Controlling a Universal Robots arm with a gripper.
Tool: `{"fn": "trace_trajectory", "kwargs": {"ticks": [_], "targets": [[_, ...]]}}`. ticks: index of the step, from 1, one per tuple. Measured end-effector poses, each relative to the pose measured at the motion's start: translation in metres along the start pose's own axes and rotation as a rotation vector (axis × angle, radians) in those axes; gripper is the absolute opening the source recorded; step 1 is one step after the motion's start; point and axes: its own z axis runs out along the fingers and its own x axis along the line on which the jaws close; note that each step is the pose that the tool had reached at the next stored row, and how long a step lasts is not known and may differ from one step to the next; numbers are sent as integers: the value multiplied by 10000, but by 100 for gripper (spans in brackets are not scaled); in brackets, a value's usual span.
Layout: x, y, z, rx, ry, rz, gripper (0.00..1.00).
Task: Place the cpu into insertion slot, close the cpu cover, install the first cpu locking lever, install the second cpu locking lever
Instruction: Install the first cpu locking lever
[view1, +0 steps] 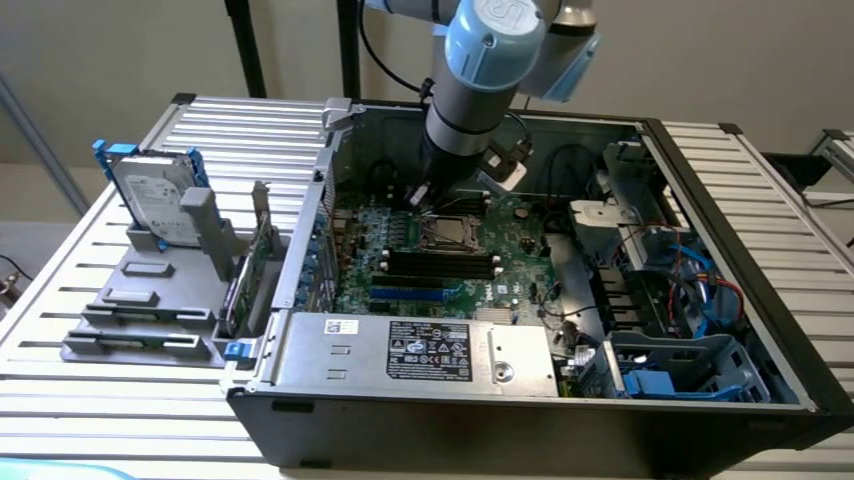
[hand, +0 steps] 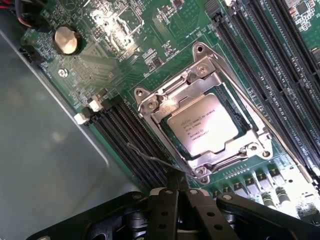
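Exterior view: the pincer (view1: 430, 197) is seen low inside the computer case (view1: 534, 425), just above the insertion slot (view1: 447, 233). Wrist view: the cpu (hand: 199, 125) is seated under the cpu cover (hand: 160, 107); the fingers (hand: 162, 212) are pressed together beside a thin locking lever (hand: 147, 157).

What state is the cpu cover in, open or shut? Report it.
Shut. The cpu cover lies flat, framing the cpu, whose pale face shows through its central window.
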Motion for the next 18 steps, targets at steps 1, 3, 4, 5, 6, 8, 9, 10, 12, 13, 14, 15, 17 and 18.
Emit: {"fn": "trace_trajectory", "kwargs": {"ticks": [1, 3, 4, 5, 6, 8, 9, 10, 12, 13, 14, 15, 17, 18], "targets": [[1, 1, 2, 0, 1, 0, 11], [2, 4, 6, 0, 1, -1, 11], [3, 4, 8, 0, 1, 0, 11], [4, 5, 10, 0, 2, -1, 11], [4, 5, 11, 0, 1, -1, 11], [5, 6, 15, 0, 2, -1, 11], [5, 6, 17, 0, 2, -1, 11], [5, 5, 19, 0, 2, 0, 11], [6, 5, 22, -1, 3, 3, 11], [7, 5, 24, -1, 3, 4, 11], [8, 5, 25, -1, 4, 4, 11], [9, 5, 26, -1, 5, 8, 11], [13, 11, 28, -2, 5, 10, 11], [17, 15, 28, -3, 3, 10, 11]]}}
